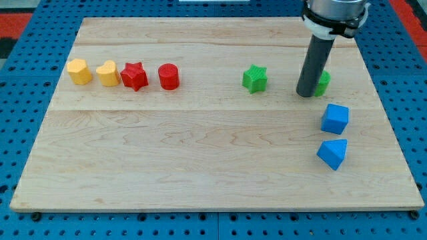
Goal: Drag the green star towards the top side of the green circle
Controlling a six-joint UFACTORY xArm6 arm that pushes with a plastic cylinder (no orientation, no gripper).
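The green star (254, 79) lies on the wooden board, right of centre in the upper half. The green circle (323, 83) lies to its right and is mostly hidden behind my rod; only its right edge shows. My tip (307, 94) rests on the board at the green circle's left side, touching or very close to it. The tip is about a block's width and a half to the right of the green star, apart from it.
A blue cube (335, 119) and a blue triangular block (332, 154) lie below the green circle, near the board's right edge. In a row at the upper left lie a yellow hexagon (80, 71), a yellow heart (107, 73), a red star (134, 76) and a red cylinder (169, 77).
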